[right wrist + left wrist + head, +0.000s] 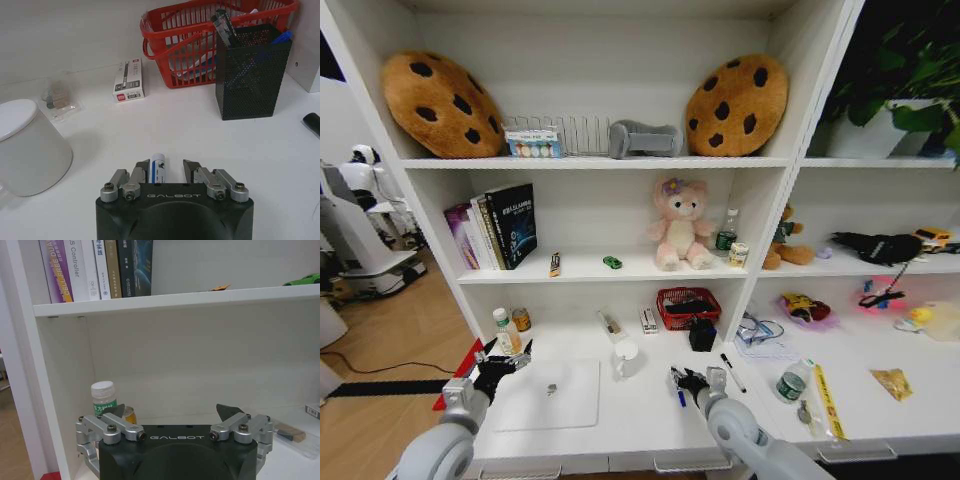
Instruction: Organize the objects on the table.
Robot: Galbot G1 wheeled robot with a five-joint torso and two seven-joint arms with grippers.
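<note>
The right claw (166, 168) is positioned open around the blue pen (157, 169) on the table (175, 130). The left claw (171, 415) is held open and empty beside the silver laptop (548, 394).

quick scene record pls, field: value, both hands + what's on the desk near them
left hand: open, above the desk's left end, by the silver laptop
right hand: open, low over the white desk, fingers either side of a blue pen
white mug: lidded, between the two hands
mesh pen holder: black, ahead of the right hand, pens inside
red basket: behind the holder
black marker: lying right of the right hand
</note>
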